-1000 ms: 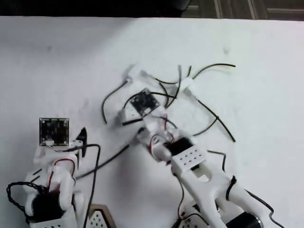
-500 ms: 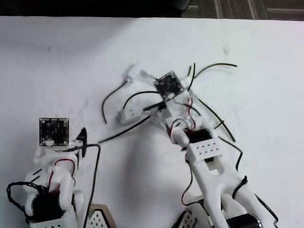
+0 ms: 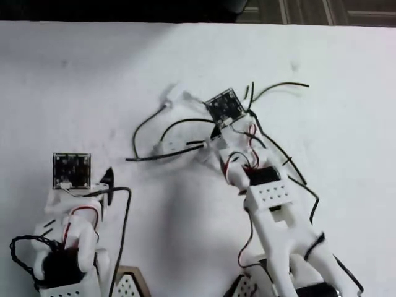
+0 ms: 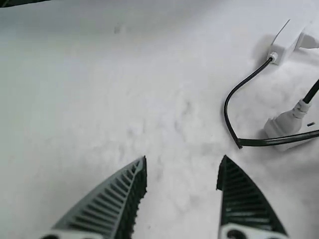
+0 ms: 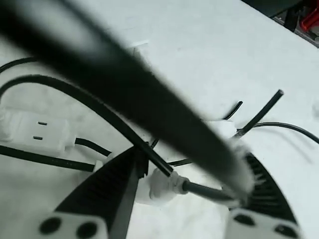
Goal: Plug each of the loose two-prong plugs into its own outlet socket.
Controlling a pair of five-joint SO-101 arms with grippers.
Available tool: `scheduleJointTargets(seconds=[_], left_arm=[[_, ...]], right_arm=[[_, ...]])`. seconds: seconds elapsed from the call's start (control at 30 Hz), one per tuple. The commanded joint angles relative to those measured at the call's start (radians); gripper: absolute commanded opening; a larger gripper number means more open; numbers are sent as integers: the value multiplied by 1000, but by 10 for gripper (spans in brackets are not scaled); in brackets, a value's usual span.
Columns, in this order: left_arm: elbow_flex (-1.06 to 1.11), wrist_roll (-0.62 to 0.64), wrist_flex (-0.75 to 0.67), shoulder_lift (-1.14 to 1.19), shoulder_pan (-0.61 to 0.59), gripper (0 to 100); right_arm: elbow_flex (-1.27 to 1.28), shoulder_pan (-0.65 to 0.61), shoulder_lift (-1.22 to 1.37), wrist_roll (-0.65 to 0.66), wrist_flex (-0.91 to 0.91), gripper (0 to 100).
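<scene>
One plug (image 5: pixel 162 186) lies within the right gripper (image 5: pixel 194 167) (clamped or not, I cannot tell); next, line it up with the socket (image 5: pixel 37 130); left gripper (image 4: pixel 183 167) gapes.

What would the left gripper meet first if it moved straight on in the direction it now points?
Probably nothing but bare table, as far as the wrist view shows. The white connector and its black cable lie to one side of the left gripper's line.
</scene>
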Motion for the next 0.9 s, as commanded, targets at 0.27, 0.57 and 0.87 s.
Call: scheduleJointTargets(seconds=[0.27, 0.57, 0.87], left_arm=[[5, 64, -41, -1, 1, 234], [-31, 112, -46, -1, 1, 9], [-31, 29, -11, -1, 1, 22]], right_arm=[[-44, -88, -593, -3, 550, 94], [175, -94, -975, -117, 714, 17], [299, -102, -1218, -201, 923, 17]])
